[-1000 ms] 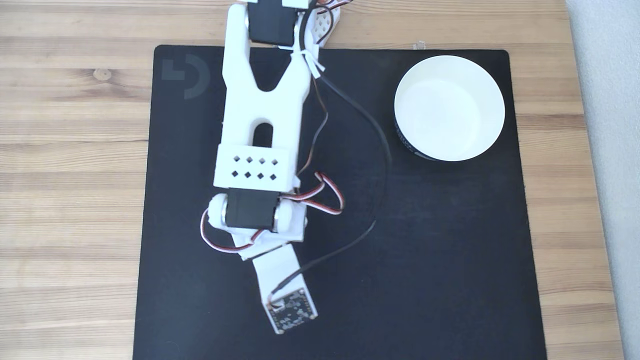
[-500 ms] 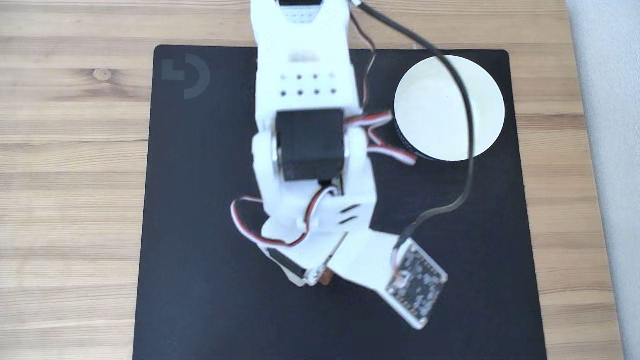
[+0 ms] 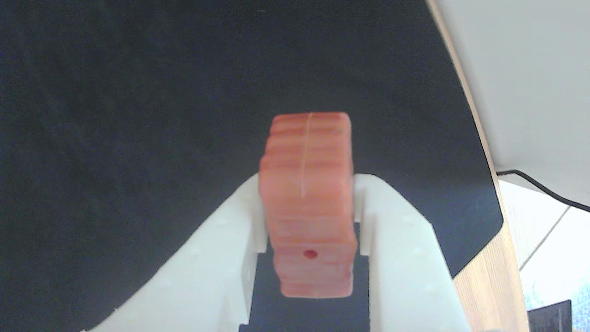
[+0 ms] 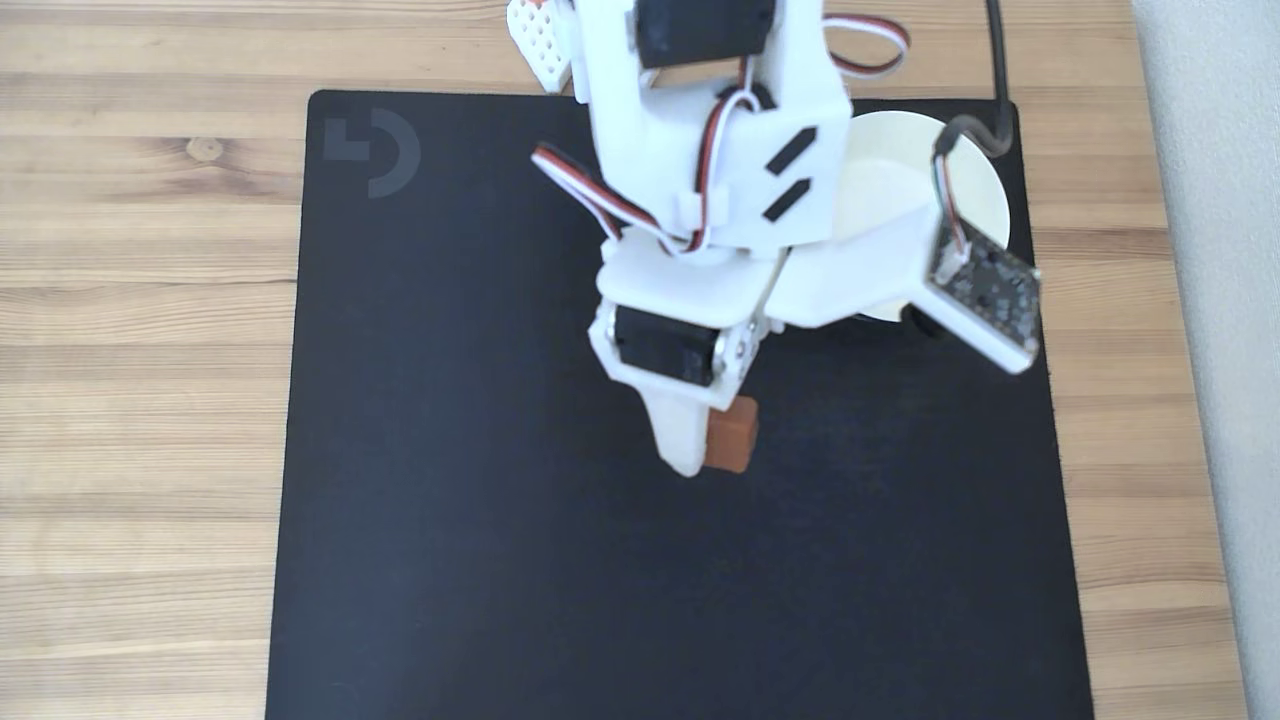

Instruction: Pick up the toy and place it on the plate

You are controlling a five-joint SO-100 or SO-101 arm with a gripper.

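The reddish-brown toy [image 3: 308, 203] sits clamped between the two white fingers of my gripper [image 3: 309, 210] in the wrist view, lifted above the black mat, with a small dark dot on its near face. In the fixed view the toy [image 4: 731, 435] pokes out beside a white finger [image 4: 682, 435] near the mat's middle, and the gripper [image 4: 712, 445] is shut on it. The white plate [image 4: 975, 185] lies at the mat's upper right, largely covered by my wrist and its camera board. The toy hangs below and to the left of the plate.
A black mat [image 4: 450, 500] covers the wooden table [image 4: 140, 350]. The wrist camera board [image 4: 985, 285] and a black cable [image 4: 995, 60] overhang the plate. Past the table's right edge is a pale floor [image 4: 1220, 300]. Servo wires [image 4: 600, 200] loop beside the arm.
The arm has risen and swung up and to the right, toward the plate, carrying the toy. The wrist camera board now overlaps the plate, which was uncovered a second ago.
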